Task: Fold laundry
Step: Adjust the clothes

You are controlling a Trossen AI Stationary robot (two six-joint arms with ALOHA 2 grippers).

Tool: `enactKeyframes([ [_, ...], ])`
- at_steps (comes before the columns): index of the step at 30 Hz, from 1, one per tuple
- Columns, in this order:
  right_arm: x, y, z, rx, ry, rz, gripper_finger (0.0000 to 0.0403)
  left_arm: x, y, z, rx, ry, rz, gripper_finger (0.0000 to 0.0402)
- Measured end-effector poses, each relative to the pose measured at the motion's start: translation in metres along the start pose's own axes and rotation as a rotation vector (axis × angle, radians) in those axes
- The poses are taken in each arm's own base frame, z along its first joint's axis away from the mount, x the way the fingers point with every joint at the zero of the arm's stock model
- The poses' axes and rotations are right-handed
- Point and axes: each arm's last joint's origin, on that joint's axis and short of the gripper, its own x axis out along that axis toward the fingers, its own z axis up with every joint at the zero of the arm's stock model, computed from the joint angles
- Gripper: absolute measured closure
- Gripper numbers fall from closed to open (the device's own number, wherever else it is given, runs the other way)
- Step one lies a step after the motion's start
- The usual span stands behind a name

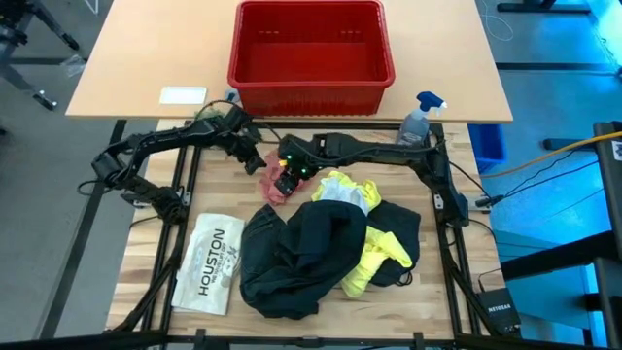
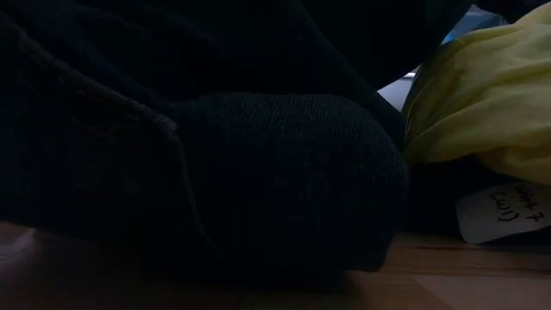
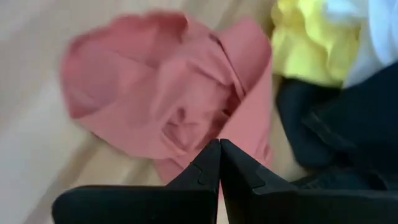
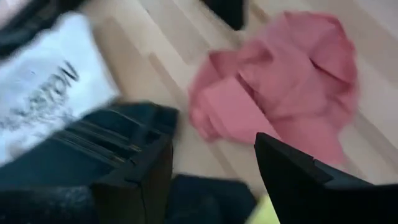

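A crumpled pink cloth [image 1: 275, 188] [image 3: 168, 99] [image 4: 280, 87] lies on the wooden table left of the pile. The pile holds black trousers [image 1: 292, 255] [image 2: 258, 172], a yellow T-shirt [image 1: 367, 248] [image 2: 491, 95] and a white cloth [image 1: 346, 195]. My left gripper [image 1: 257, 158] [image 3: 219, 148] is shut, its tips over the pink cloth's edge. My right gripper [image 1: 286, 182] [image 4: 214, 168] hangs open above the pink cloth and the trousers' edge, with nothing between its fingers. My left gripper slants down at the pink cloth's edge [image 3: 205, 134] with its fingers shut. Whether the tips touch the cloth I cannot tell.
A flat white item printed HOUSTON [image 1: 212, 262] [image 4: 43, 93] lies at the near left. A red basket [image 1: 311, 78] stands on the far table, with a spray bottle [image 1: 419, 120] to its right. Bare wood shows between the pink cloth and the HOUSTON item.
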Motion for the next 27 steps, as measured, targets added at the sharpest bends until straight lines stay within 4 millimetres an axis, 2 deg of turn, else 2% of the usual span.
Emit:
enactKeyframes([
  [1, -0.001, -0.002, -0.003, 0.001, 0.000, -0.031, 0.0182, 0.004, 0.000, 0.000, 0.006, 0.012, -0.003, 0.0401],
  [5, -0.024, -0.011, -0.010, 0.034, -0.056, -0.069, 0.0195, 0.025, 0.002, 0.003, 0.011, 0.018, -0.009, 0.0402],
  [8, -0.037, -0.025, -0.022, 0.074, -0.070, -0.081, 0.0215, 0.042, 0.008, 0.006, -0.006, 0.046, -0.009, 0.0402],
  [13, -0.046, -0.041, -0.045, 0.153, -0.016, -0.039, 0.0235, 0.065, 0.022, 0.011, -0.044, 0.103, 0.029, 0.0402],
  [16, -0.047, -0.046, -0.056, 0.172, 0.052, -0.048, 0.0236, 0.071, 0.030, 0.014, -0.084, 0.138, 0.080, 0.0402],
  [20, -0.052, -0.046, -0.067, 0.163, 0.124, -0.098, 0.0236, 0.066, 0.040, 0.025, -0.096, 0.127, 0.146, 0.0402],
  [22, -0.061, -0.049, -0.071, 0.130, 0.154, -0.131, 0.0236, 0.054, 0.048, 0.034, -0.101, 0.102, 0.166, 0.0402],
  [24, -0.067, -0.054, -0.076, 0.087, 0.186, -0.180, 0.0236, 0.034, 0.051, 0.046, -0.087, 0.062, 0.152, 0.0401],
  [27, -0.068, -0.070, -0.076, 0.077, 0.216, -0.158, 0.0236, -0.006, 0.043, 0.059, -0.042, -0.019, 0.130, 0.0401],
])
